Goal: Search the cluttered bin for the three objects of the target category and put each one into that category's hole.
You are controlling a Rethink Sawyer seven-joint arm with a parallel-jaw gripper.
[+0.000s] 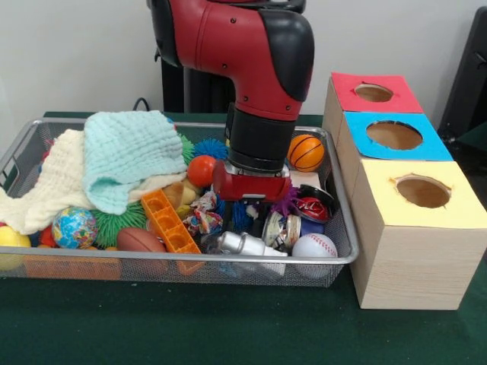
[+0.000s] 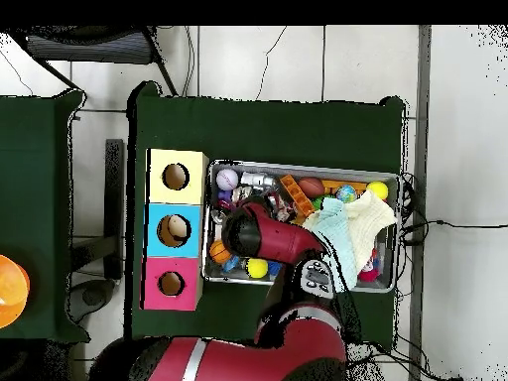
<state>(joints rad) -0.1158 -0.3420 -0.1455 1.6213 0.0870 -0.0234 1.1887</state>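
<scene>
The red and black gripper (image 1: 251,199) is lowered into the clutter at the right half of the silver wire-mesh bin (image 1: 344,257); whether it is open cannot be told. The bin is set on the green table (image 1: 228,327), just beside three wooden boxes (image 1: 415,251).

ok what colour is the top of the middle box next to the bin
Blue. The middle box sits between a red-topped and a yellow-topped one; the front view shows it best.
</scene>
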